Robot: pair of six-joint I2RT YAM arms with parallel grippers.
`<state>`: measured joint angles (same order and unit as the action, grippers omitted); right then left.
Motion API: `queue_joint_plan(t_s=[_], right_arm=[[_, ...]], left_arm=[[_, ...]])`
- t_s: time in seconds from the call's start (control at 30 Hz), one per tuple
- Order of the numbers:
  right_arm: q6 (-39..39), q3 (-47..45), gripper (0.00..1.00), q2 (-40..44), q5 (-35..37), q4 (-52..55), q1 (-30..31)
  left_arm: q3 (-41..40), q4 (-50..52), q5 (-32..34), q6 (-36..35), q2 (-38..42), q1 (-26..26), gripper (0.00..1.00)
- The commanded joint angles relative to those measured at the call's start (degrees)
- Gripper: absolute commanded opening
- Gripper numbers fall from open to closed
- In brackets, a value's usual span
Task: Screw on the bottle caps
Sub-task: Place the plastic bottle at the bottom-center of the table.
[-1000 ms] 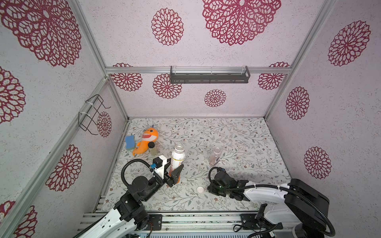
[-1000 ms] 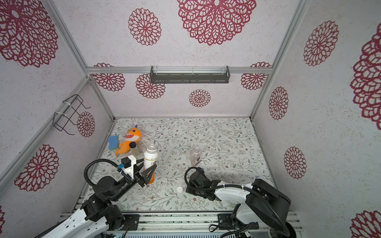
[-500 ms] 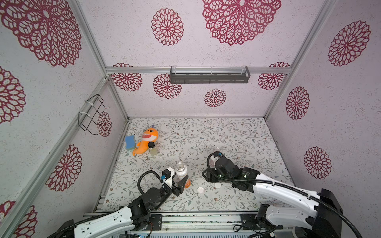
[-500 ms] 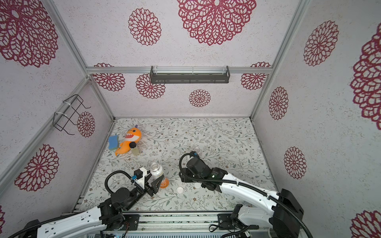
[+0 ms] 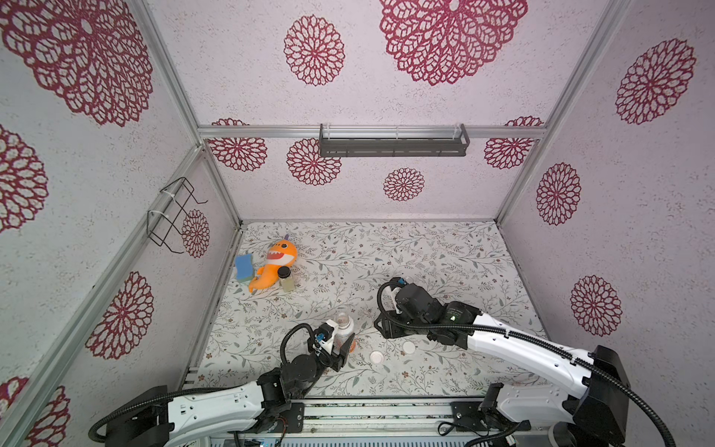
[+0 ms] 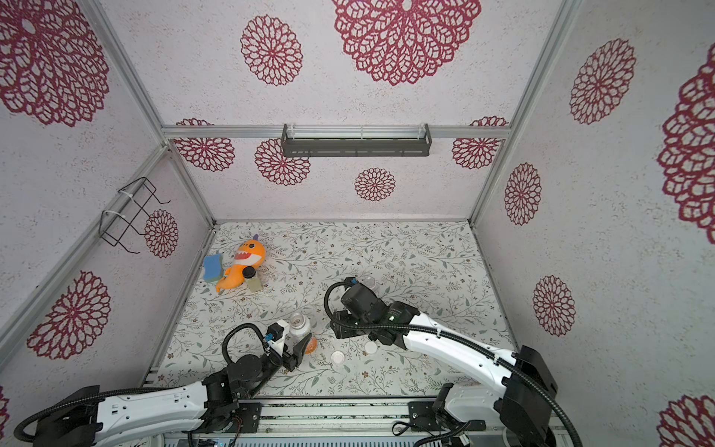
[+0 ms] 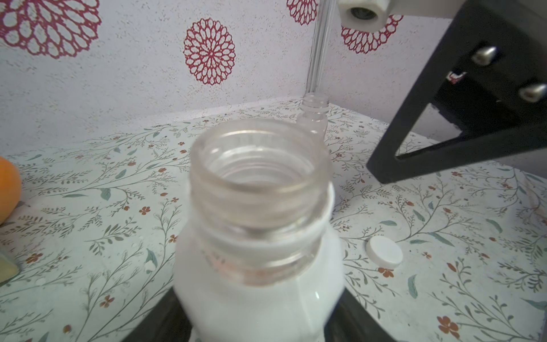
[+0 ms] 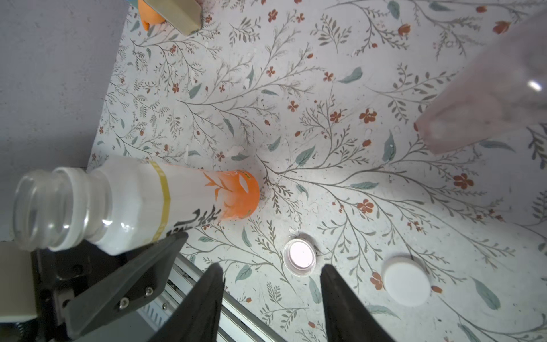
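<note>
So, quick update from the rig. I'm pinching the orange bottle [image 5: 343,328] around its upper body with my left gripper [image 5: 344,346]. It's standing upright on the floral mat [image 5: 425,251] with its neck open and nothing on the threads. My right gripper [image 8: 269,274] is hanging above the mat just beside that bottle, on my right side of it, fingers [image 8: 214,275] spread apart and carrying nothing.

Both caps are lying loose on the mat. The near cap [image 8: 299,257] is sitting just off the orange bottle's base, hollow side up. The far cap [image 8: 407,281] is a bit further from the bottle the same way, flat top up.

I'm thinking the far one is the smarter grab, since it's already facing the way it needs to land on the neck. Either way it's a thin disc, so I'm planning to drop my tips right down to the mat, straddle the rim evenly and squeeze gently so it doesn't skate or pop out. Then bring it level over the neck before turning.

The second bottle [image 7: 315,114], clear and also uncapped, is standing behind the orange bottle and well apart from it, close by my right wrist, so I'm watching my elbow swing there. The plush shark [image 5: 276,263], blue sponge [image 5: 243,267] and black-lidded jar [image 5: 286,278] are sitting well off on the bottle's other side, out of the way.
</note>
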<state>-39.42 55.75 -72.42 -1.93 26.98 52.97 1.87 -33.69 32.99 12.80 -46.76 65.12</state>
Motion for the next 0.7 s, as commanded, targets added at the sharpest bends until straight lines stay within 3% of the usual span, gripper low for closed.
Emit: queue_joint_plan(t_s=[0.0, 0.4, 0.67], right_arm=[[0.0, -1.2, 0.56, 2.1, 0.0, 0.0, -0.3], [-7.0, -13.2, 0.49, 1.1, 0.4, -3.7, 1.2], [-8.6, -12.9, 0.42, -4.1, 1.8, -5.9, 4.5]], left_arm=[[-0.7, -4.5, 2.7, 1.9, -2.0, 0.7, 0.66], [-2.0, -8.1, 4.6, 5.6, -7.4, 1.0, 0.67], [-1.6, -6.5, 4.4, 6.1, -7.1, 1.5, 0.8]])
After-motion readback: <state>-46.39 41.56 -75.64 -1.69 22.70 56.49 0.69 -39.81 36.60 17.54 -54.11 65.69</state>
